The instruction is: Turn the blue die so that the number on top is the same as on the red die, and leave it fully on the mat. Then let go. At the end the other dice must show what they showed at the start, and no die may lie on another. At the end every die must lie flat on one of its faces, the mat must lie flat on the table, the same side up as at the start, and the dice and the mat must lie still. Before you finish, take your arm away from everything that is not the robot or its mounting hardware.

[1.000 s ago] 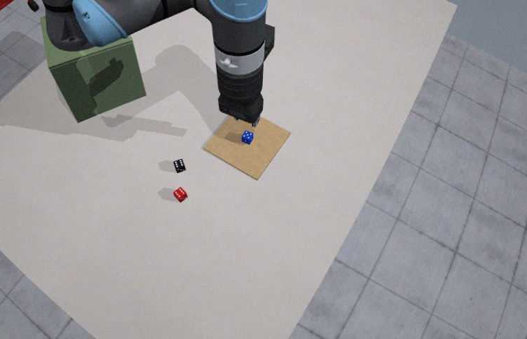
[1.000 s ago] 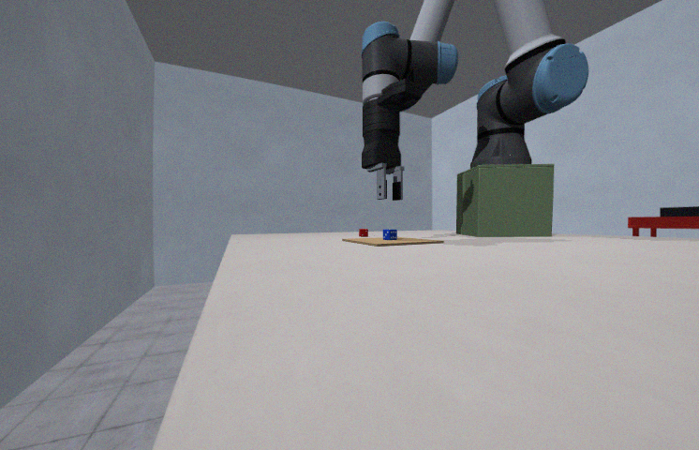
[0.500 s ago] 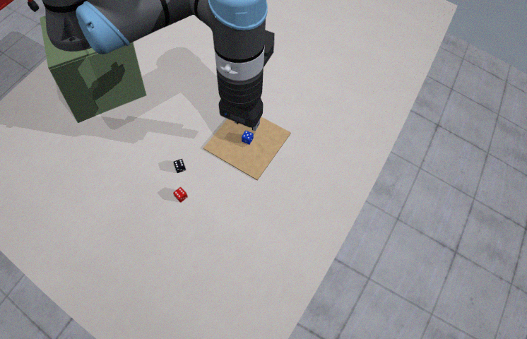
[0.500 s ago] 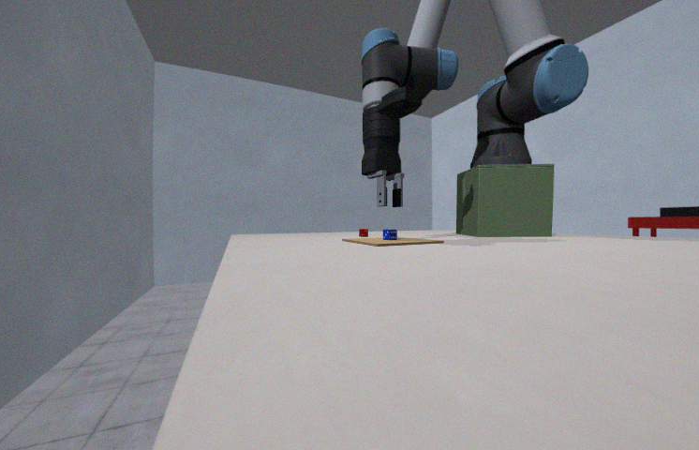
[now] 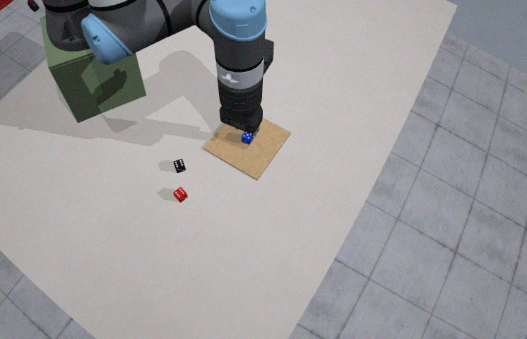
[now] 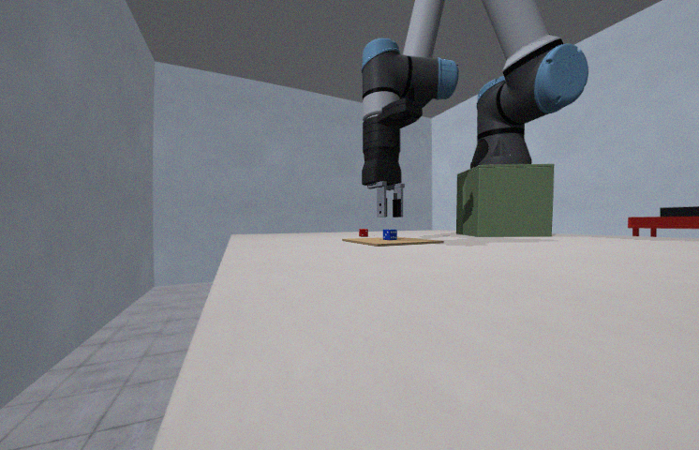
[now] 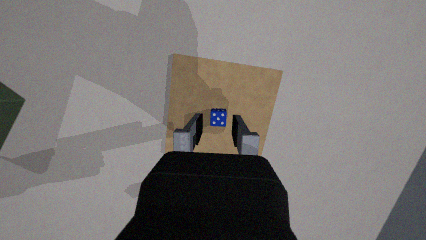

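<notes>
The blue die (image 5: 247, 138) (image 6: 390, 234) (image 7: 218, 117) lies flat on the tan mat (image 5: 253, 161) (image 6: 364, 241) (image 7: 250, 85), in its back half. Its top face shows several white pips in the wrist view. My gripper (image 6: 389, 213) (image 7: 217, 123) is open and empty. It hangs straight above the blue die with a clear gap between them, one finger to each side of the die in the wrist view. The red die (image 5: 180, 194) (image 6: 364, 232) and the black die (image 5: 179, 165) lie on the bare table left of the mat, apart from each other.
The green pedestal (image 5: 94, 87) (image 6: 504, 201) that carries the arm stands at the back of the table. A red bench (image 6: 688, 221) stands beyond the table. The table's edges drop to a tiled floor (image 5: 447, 235).
</notes>
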Action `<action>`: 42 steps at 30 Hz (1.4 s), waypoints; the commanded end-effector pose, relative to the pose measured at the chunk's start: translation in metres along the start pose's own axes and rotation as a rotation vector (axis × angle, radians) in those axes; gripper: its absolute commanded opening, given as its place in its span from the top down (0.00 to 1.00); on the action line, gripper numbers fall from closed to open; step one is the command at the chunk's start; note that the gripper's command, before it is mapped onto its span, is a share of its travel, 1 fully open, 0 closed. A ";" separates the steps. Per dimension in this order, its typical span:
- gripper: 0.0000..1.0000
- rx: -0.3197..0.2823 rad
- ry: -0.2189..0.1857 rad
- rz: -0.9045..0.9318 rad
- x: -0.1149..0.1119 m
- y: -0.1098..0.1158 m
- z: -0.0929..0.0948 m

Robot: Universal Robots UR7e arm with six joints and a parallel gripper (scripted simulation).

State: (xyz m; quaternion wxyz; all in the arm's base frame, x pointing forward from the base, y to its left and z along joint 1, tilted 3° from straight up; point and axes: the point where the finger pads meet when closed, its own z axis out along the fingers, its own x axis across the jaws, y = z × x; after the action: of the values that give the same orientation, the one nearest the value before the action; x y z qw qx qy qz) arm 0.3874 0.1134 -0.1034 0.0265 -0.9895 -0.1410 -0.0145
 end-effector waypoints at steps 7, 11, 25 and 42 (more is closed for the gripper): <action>0.30 -0.001 0.002 0.000 0.001 0.000 0.011; 0.30 -0.001 0.002 0.000 0.001 0.000 0.014; 0.30 -0.001 0.002 0.000 0.001 0.000 0.016; 0.30 -0.001 0.002 0.000 0.001 0.000 0.016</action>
State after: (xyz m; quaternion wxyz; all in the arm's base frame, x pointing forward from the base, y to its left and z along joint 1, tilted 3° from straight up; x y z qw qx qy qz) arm 0.3879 0.1145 -0.1197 0.0265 -0.9895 -0.1410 -0.0147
